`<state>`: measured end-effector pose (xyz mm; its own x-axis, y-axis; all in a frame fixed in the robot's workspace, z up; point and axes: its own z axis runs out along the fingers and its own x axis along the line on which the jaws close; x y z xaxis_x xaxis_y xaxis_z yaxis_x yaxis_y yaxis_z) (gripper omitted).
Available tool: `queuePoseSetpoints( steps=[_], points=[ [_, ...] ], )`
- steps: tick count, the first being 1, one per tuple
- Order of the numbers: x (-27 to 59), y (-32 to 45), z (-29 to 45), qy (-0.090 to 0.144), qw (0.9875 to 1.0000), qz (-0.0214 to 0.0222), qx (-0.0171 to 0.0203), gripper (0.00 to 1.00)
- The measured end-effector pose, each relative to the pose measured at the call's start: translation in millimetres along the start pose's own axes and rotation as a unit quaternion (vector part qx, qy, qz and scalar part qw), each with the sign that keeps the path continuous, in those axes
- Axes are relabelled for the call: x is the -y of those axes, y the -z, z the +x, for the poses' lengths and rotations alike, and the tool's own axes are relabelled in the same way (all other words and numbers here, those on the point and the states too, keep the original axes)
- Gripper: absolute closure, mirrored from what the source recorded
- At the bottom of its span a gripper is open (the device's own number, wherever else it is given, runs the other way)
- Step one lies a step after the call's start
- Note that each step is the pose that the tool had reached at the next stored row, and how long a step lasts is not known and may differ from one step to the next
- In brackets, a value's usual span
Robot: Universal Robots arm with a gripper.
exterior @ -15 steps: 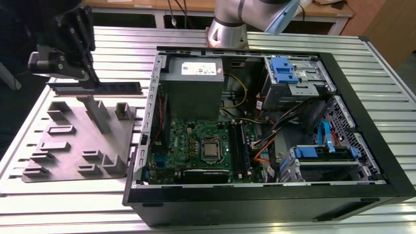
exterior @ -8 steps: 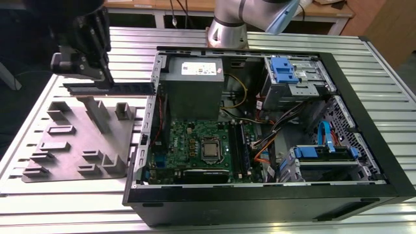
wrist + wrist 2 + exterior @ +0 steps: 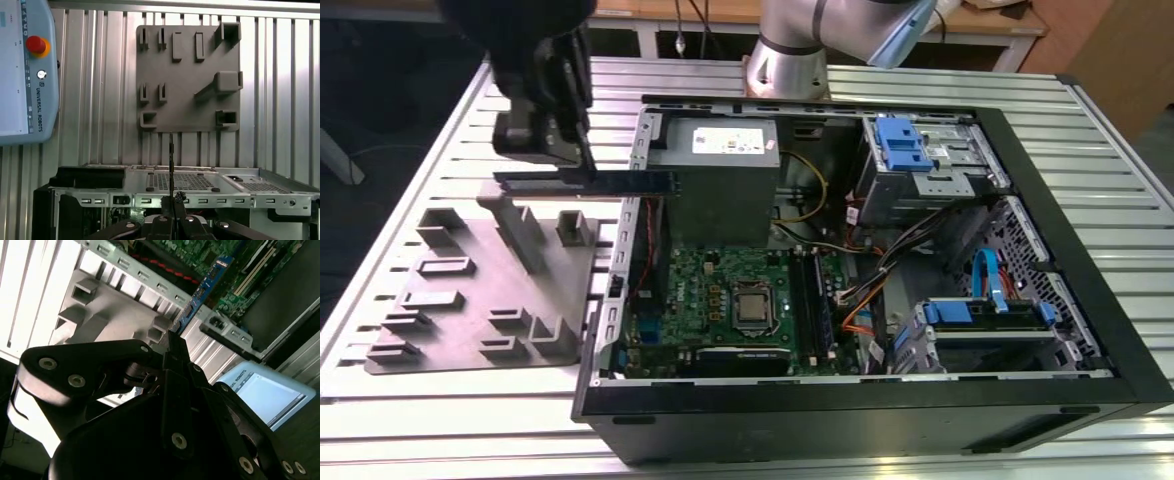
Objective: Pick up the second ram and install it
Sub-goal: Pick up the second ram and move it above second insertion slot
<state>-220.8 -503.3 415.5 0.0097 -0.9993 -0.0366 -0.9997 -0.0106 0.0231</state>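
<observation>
The second ram (image 3: 634, 183) is a long thin dark stick with a blue end, held level in the air above the gap between the grey tray (image 3: 480, 290) and the open computer case (image 3: 854, 400). My gripper (image 3: 567, 165) is shut on it near its middle. In the second wrist view the ram (image 3: 202, 290) sticks out from between my fingertips (image 3: 172, 342) toward the green motherboard (image 3: 225, 250). In the first wrist view the ram (image 3: 171, 160) is edge-on, a thin line rising from my gripper (image 3: 172, 217) over the case wall.
The grey tray (image 3: 190, 75) with upright blocks lies on the slatted metal table. Inside the case are the motherboard (image 3: 734, 300), a grey power-supply box (image 3: 720, 150), cables and blue-tabbed drive bays (image 3: 914, 150). A teach pendant (image 3: 25, 75) lies on the table beside the tray.
</observation>
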Motion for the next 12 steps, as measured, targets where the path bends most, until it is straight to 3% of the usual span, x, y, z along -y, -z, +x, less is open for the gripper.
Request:
queuePoseSetpoints(
  steps=[12],
  points=[
    [48.3,0.3,0.5,0.000,1.0000,-0.0001,-0.0001,0.92]
  ],
)
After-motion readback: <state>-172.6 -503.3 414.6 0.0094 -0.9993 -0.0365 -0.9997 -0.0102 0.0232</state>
